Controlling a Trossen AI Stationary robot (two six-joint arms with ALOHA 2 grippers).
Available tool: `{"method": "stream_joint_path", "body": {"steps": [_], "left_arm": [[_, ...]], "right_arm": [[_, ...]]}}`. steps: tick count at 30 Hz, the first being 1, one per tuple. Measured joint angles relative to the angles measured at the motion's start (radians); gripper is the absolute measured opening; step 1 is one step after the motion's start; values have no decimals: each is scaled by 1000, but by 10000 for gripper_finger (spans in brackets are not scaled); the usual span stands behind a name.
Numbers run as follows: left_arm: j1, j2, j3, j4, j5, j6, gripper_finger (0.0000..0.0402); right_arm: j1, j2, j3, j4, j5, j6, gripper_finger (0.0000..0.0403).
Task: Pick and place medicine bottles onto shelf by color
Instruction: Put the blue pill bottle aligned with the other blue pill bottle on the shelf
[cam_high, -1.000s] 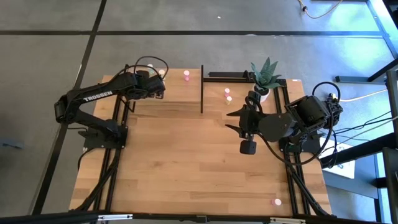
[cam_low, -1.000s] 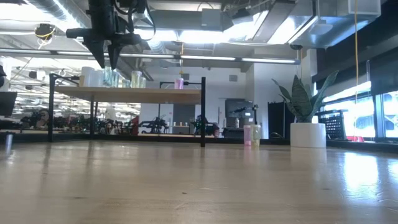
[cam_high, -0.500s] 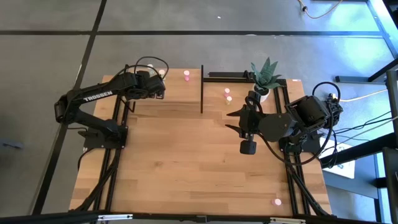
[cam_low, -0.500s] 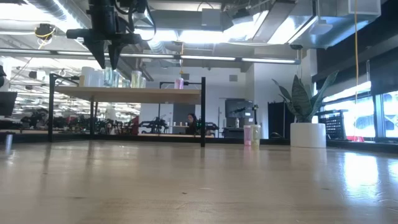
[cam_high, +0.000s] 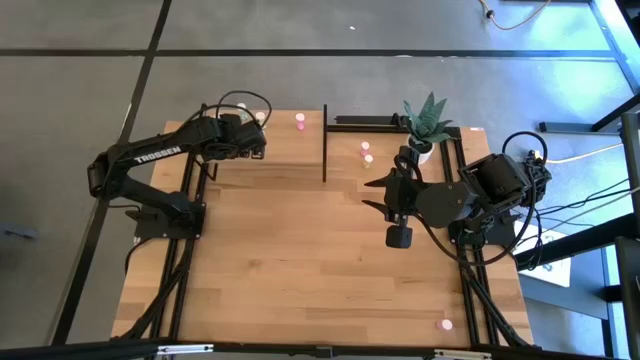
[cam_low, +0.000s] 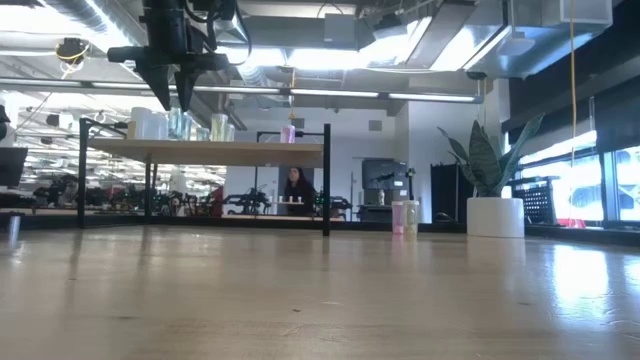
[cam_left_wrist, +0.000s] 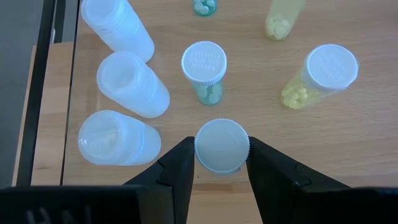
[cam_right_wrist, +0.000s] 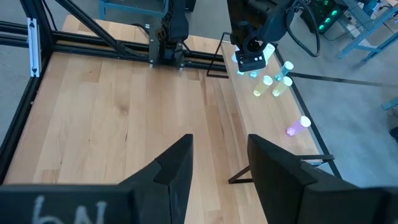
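On the shelf (cam_high: 285, 143) at the table's far left stand several medicine bottles: white ones (cam_left_wrist: 133, 84), green ones (cam_left_wrist: 204, 70), yellow ones (cam_left_wrist: 319, 77) and a pink one (cam_high: 300, 120). My left gripper (cam_left_wrist: 221, 144) hangs over the shelf's left part (cam_low: 173, 98), shut on a white-capped bottle (cam_left_wrist: 222, 147). Two more bottles (cam_high: 366, 153) stand on the table beside the shelf, and a pink one (cam_high: 446, 324) stands at the near right. My right gripper (cam_high: 372, 196) is raised over the table's right half, open, with nothing between its fingers (cam_right_wrist: 217, 140). My left gripper pinches the bottle's round white cap by its rim (cam_left_wrist: 198, 149), one finger on each side. The fingers slant down onto it from above. The cap faces the wrist camera and hides the body, so I cannot tell whether the base is on the shelf.
A potted plant (cam_high: 425, 128) stands at the far right, just behind my right arm. Thin black posts (cam_high: 325, 140) frame the shelf. The wide middle and near part of the wooden tabletop (cam_high: 300, 260) is bare.
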Motion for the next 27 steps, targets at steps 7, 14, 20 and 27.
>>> {"method": "stream_joint_path", "body": {"steps": [7,14,20,27], "left_arm": [[-12,0,0,-1,0,-1,136],[-11,4,0,-3,0,-1,136],[-11,14,0,-2,-1,-1,137],[-11,19,0,4,-1,-4,137]], "right_arm": [[0,0,0,0,0,0,154],[0,0,0,0,0,0,154],[0,0,0,0,0,0,154],[0,0,0,0,0,0,154]]}}
